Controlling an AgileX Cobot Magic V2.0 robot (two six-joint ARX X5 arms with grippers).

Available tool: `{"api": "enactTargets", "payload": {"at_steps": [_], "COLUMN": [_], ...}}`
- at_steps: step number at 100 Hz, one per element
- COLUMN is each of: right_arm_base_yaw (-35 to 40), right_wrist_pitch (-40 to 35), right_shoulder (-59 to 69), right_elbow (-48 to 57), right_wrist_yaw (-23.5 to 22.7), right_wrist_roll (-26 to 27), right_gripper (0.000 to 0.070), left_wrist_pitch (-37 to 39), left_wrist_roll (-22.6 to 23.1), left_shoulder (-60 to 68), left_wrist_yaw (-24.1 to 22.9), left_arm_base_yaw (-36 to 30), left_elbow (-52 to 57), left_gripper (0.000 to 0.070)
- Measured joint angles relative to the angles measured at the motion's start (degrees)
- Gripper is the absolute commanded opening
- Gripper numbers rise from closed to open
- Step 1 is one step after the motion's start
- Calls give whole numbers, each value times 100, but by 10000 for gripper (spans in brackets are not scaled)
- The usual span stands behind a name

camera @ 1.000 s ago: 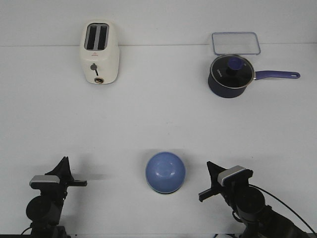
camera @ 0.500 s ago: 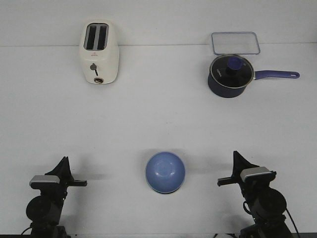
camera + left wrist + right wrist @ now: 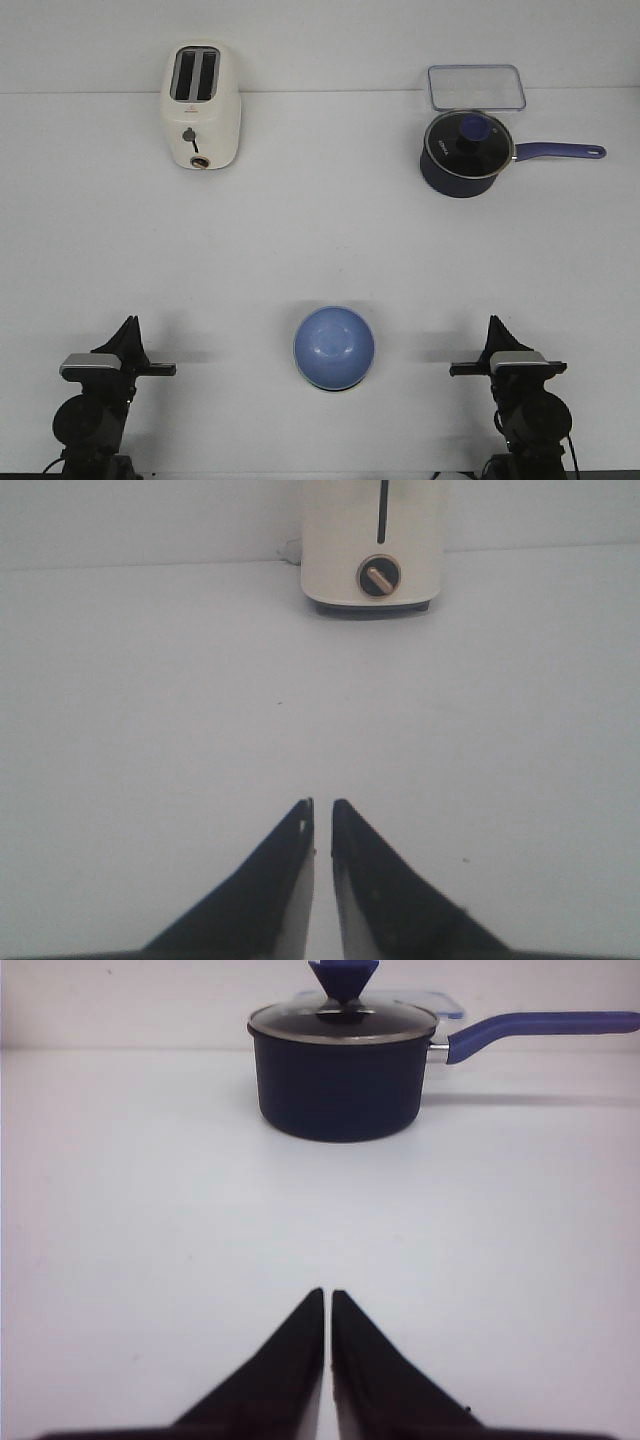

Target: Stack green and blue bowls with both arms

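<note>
The light blue bowl (image 3: 334, 347) sits upright on the white table at the front centre, between the two arms. The green bowl is not in view in any frame. My left gripper (image 3: 128, 324) is at the front left, well to the left of the bowl, shut and empty; in the left wrist view (image 3: 322, 805) its tips are nearly touching over bare table. My right gripper (image 3: 494, 323) is at the front right, to the right of the bowl, shut and empty; in the right wrist view (image 3: 327, 1293) its tips are closed.
A cream toaster (image 3: 201, 105) stands at the back left and also shows in the left wrist view (image 3: 372, 542). A dark navy saucepan (image 3: 465, 152) with a glass lid stands at the back right, a clear rectangular container (image 3: 476, 86) behind it; the saucepan also shows in the right wrist view (image 3: 342, 1070).
My right arm has swung away from the blue bowl to the right and now points straight forward. The left arm and the bowl have not moved.
</note>
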Motion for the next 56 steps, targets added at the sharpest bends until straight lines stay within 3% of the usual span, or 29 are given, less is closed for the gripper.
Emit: {"api": "enactTargets", "payload": {"at_steps": [56], "right_arm_base_yaw": [0], "right_wrist_pitch": [131], "right_shoulder": [0], "right_elbow": [0], "right_wrist_yaw": [0], "right_wrist_roll": [-42], "right_gripper": [12], "left_wrist_pitch": [2], "left_wrist_roll": [0], "left_shoulder": [0], "left_wrist_yaw": [0], "left_arm_base_yaw": [0], "left_elbow": [0], "left_gripper": [15]}}
